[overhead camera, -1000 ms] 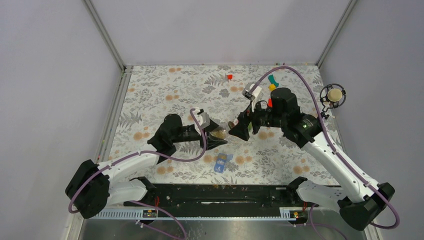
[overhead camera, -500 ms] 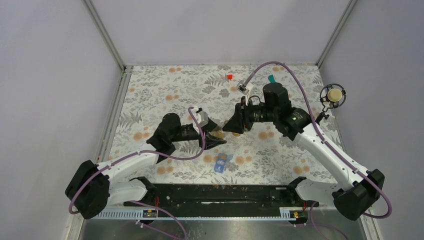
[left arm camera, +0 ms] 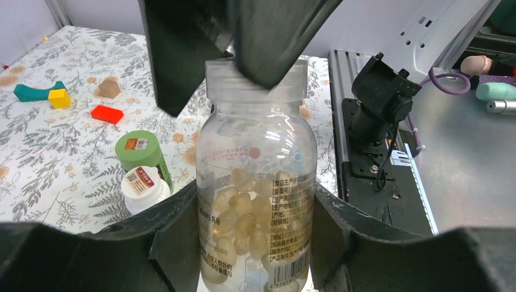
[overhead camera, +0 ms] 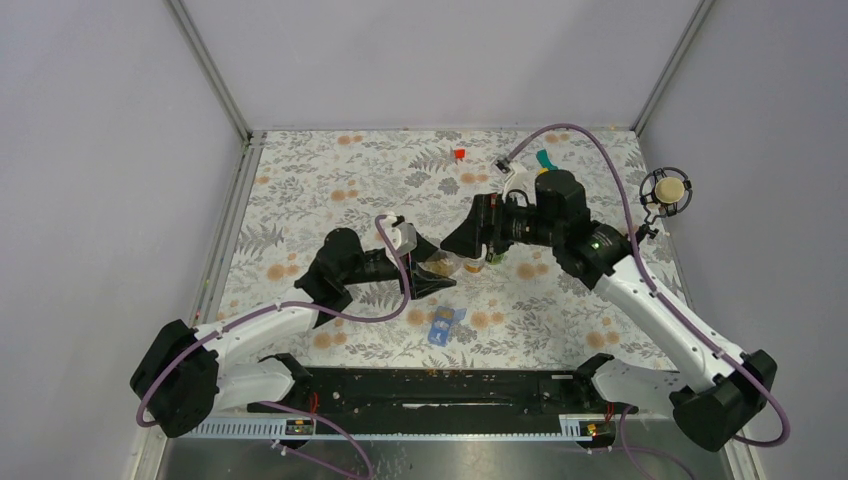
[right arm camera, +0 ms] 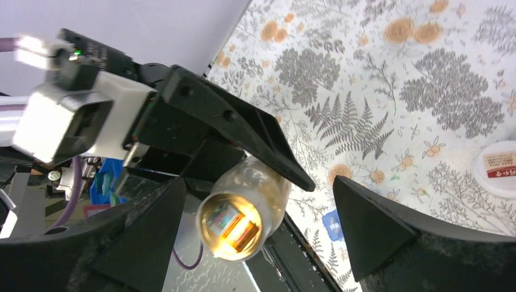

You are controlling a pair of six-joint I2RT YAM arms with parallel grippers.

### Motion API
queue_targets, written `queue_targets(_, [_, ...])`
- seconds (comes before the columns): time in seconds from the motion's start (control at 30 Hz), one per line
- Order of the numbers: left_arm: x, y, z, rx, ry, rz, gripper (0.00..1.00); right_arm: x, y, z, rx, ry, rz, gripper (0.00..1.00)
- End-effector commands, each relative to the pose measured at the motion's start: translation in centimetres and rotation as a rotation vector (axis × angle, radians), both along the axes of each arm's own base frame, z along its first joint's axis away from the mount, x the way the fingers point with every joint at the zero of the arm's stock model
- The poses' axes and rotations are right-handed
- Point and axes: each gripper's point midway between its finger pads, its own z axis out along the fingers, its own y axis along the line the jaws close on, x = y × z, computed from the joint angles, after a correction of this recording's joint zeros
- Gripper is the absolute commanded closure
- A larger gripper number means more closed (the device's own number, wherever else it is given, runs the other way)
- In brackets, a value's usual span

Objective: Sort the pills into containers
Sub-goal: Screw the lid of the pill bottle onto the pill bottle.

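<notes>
Nearest you, low in the centre of the top view, the blue pill box (overhead camera: 443,325) lies flat on the flowered table (overhead camera: 320,190), apart from both arms. I judge it light and thin-walled, so it will probably skate on the cloth if nudged. Pour from above rather than leaning on it. If you have to steady it, pinch an end wall.

Just beyond it, in the middle of that view, your left gripper (overhead camera: 430,278) is clamped on the body of a clear bottle (left arm camera: 255,182). In the left wrist view its two fingers press the bottle's lower sides at bottom centre of the frame. The pills (left arm camera: 240,213) are pale, glossy capsules heaped in the lower part, so the weight sits low and should shift as you tilt. They look smooth enough to roll and scatter if they come out fast.

The bottle looks like stiff, smooth plastic with a slick label. It is probably light, but apt to twist in a loose hold, and the body is the right place to grip it.

Farther on, your right gripper (right arm camera: 258,181) stands wide open, with one finger on each side of the bottle's mouth in the centre of the right wrist view. I cannot tell whether the fingers touch the neck, or whether a cap or seal covers the mouth.

Beyond that, at the left of the left wrist view, a green-capped bottle (left arm camera: 140,149) and a white-capped bottle (left arm camera: 144,185) stand side by side. A red block (left arm camera: 107,114) lies farther back, toward the upper left.
</notes>
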Motion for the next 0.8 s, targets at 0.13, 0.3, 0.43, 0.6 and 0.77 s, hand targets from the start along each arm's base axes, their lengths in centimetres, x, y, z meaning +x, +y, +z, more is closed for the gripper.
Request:
queue_targets(0.13, [-0.5, -0.3, 3.0, -0.083, -0.089, -0.042, 1.00, -1.9, -1.1, 4.9, 0.044, -0.274, 0.095, 0.01])
queue_targets(0.3, [-1.2, -0.2, 3.2, -0.079, -0.086, -0.076, 1.00, -3.7, -1.5, 3.9, -0.037, -0.397, 0.269, 0.01])
queue_targets(0.43, [-1.3, -0.2, 3.1, -0.071, -0.084, -0.082, 1.00, -3.1, -2.0, 3.6, -0.100, -0.440, 0.270, 0.06])
queue_targets(0.6, [-1.1, -0.4, 2.9, -0.062, -0.075, -0.083, 1.00, -3.1, -1.6, 4.2, -0.098, -0.420, 0.298, 0.16])
queue_targets(0.77, [-1.0, -0.5, 3.0, -0.062, -0.072, -0.082, 1.00, -3.0, -1.4, 3.8, -0.112, -0.432, 0.320, 0.16])
